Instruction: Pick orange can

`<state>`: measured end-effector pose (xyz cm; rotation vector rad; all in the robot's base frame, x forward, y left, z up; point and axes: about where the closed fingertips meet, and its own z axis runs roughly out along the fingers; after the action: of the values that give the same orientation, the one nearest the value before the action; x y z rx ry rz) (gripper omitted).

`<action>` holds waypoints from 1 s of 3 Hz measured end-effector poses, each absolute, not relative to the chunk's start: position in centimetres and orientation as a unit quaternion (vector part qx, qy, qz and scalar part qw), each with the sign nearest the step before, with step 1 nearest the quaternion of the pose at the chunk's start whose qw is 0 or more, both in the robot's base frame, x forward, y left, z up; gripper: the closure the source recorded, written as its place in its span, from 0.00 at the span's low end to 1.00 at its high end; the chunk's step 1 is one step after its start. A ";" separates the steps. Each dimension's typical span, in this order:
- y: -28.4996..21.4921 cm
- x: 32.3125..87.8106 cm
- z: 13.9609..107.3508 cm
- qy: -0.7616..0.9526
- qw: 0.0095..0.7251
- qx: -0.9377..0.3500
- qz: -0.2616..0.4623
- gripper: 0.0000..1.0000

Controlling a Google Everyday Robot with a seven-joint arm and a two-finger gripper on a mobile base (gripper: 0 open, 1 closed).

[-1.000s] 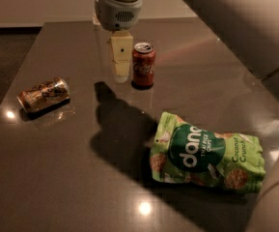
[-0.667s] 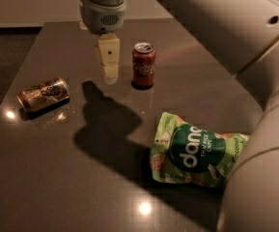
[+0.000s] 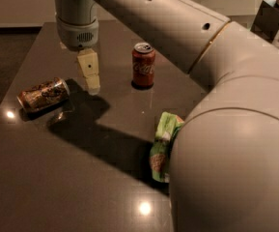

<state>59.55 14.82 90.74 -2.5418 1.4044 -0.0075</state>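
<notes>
Across most of the view spreads a dark grey-brown surface (image 3: pixel 81 187), glossy enough to carry a few bright spots of reflected light.

Over its right side and along the top runs the arm (image 3: pixel 226 129), pale beige and thick. Its near segment fills the lower right corner, and a long link with small round holes reaches up and left to a wrist at the far left. The arm throws a broad dark shadow (image 3: pixel 110 139) across the middle of the surface.

Below the wrist hangs the gripper (image 3: pixel 92 85), cream-coloured and pointing down. It stands above the surface between the two cans, nearer the left one. It holds nothing, and whether it is open or closed cannot be told from this angle.

A green bag (image 3: pixel 161 146) lies near the middle right, partly hidden behind the arm.

The orange can (image 3: pixel 43 94) lies on its side at the left of the surface, its silver end turned toward the right. It is just left of the gripper and lower in the view, apart from it, with the edge of the shadow beside it.

A red can (image 3: pixel 143 65) stands upright farther back, right of the gripper and well apart from the orange can.
</notes>
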 end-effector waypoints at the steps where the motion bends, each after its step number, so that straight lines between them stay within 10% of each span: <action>1: 16.8 59.2 88.8 0.462 0.099 -0.881 -0.002 0.00; 3: 19.1 57.6 86.7 0.440 0.076 -0.895 -0.001 0.00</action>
<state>57.60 19.14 86.70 -2.6837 1.3181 -0.0018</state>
